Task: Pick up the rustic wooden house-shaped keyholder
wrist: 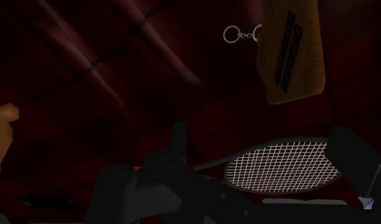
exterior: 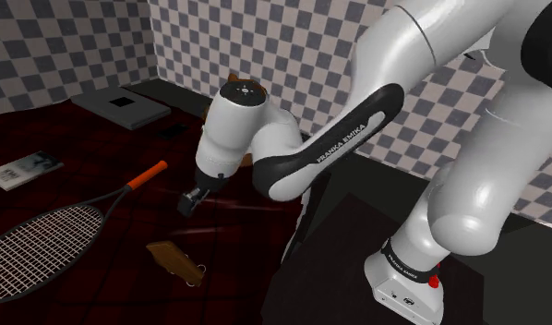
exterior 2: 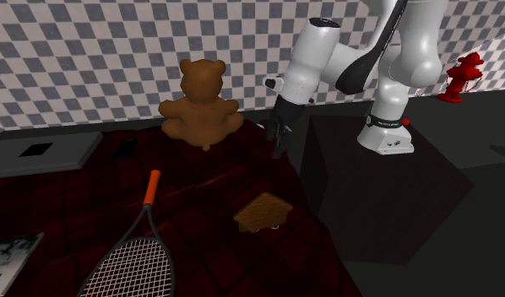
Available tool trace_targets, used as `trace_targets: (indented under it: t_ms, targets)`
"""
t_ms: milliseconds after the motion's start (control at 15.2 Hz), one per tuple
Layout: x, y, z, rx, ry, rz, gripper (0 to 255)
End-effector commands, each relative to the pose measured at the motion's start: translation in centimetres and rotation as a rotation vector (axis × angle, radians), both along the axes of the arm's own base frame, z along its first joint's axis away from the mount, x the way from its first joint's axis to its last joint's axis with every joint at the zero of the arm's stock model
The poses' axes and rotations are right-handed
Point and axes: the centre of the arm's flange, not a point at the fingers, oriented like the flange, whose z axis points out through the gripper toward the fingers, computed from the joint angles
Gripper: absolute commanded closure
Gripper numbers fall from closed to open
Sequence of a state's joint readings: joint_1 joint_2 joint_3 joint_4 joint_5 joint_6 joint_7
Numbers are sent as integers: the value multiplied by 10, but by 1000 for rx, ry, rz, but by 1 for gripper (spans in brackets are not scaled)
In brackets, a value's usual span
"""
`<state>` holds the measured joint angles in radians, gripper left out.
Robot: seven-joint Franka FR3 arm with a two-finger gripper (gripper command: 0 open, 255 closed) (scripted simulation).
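A: What is seen around the racket?
B: A dark red surface is spread under the racket, which is laid flat on it. A white arm is bent down over that surface. A brown bear is seated beyond the racket's orange handle, against a checkered wall.
A: Where is the keyholder found?
B: It is laid flat on the same surface, near the racket's head and to the shoulder view's right of it, without touching. Small rings are seen at its edge.
A: How is the gripper held?
B: It is hung above the surface, to the shoulder view's right of the racket's handle and apart from the keyholder. How far it is opened cannot be told, and nothing is seen gripped.
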<state>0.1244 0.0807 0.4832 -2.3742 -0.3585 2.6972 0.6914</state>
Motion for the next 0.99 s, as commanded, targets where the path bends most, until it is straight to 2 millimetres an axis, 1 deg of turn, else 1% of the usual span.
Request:
trace_targets:
  t_ms: [0,462,528,924]
  targets:
    - [4,21,-18,-1,-10,22,0]
    - [13,88,-80,-8,-38,95,0]
    - [13,90,-81,-8,-39,97,0]
    - [13,90,-113,-8,-39,97,0]
